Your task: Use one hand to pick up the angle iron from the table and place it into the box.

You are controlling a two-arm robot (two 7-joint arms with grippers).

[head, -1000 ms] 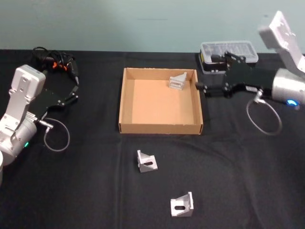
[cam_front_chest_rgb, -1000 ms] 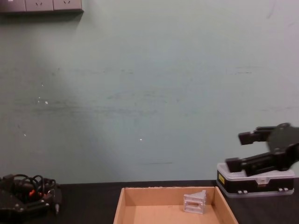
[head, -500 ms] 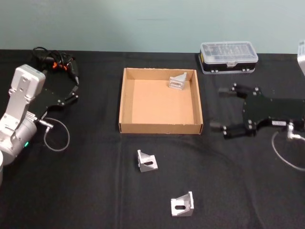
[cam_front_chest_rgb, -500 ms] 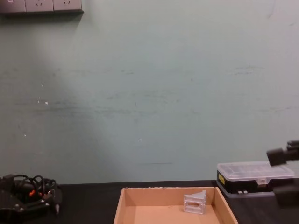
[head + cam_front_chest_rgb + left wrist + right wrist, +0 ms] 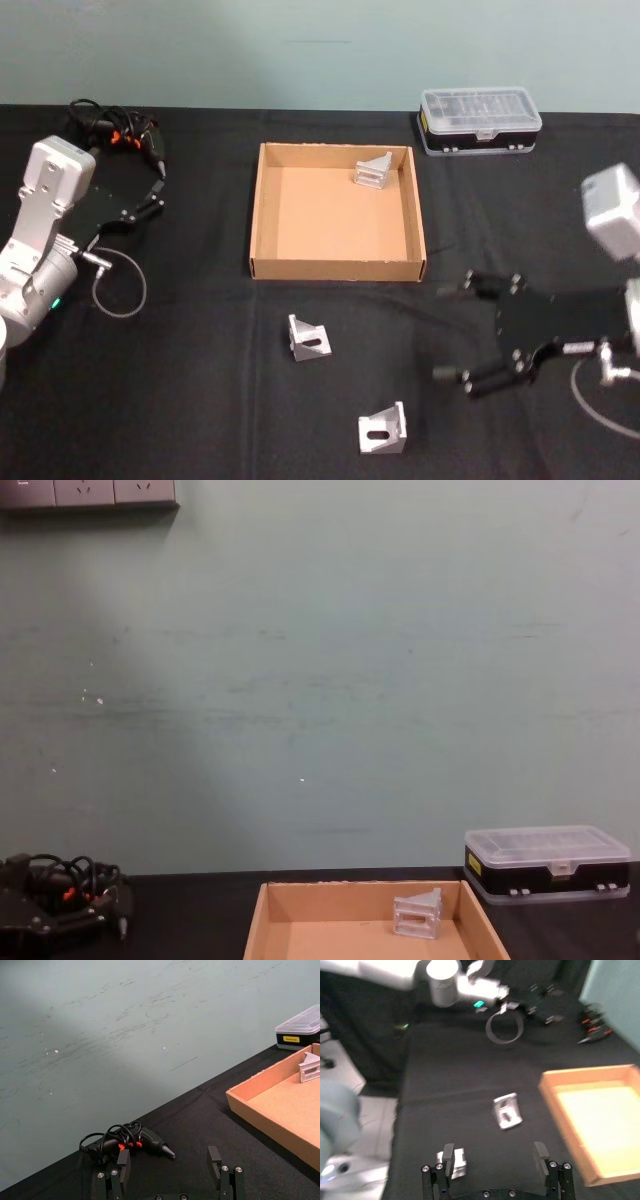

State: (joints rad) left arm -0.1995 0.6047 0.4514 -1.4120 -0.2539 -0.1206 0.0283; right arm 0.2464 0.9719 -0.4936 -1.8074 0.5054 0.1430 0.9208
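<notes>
angle irons (image 5: 308,338): 1 in box (image 5: 258,215), 2 on table (image 5: 200,400) | right claw (image 5: 452,332), left claw (image 5: 160,188) spread

I see a pale green wall (image 5: 320,680) rising along the far edge of the table (image 5: 200,400), well beyond the right gripper (image 5: 445,332). The wall is scuffed, with faint horizontal streaks and a few small white specks. High up, far off to that gripper's left, a row of white wall sockets (image 5: 88,492) sits on the wall. The table around the gripper is flat, matte black. The light is soft and even.
</notes>
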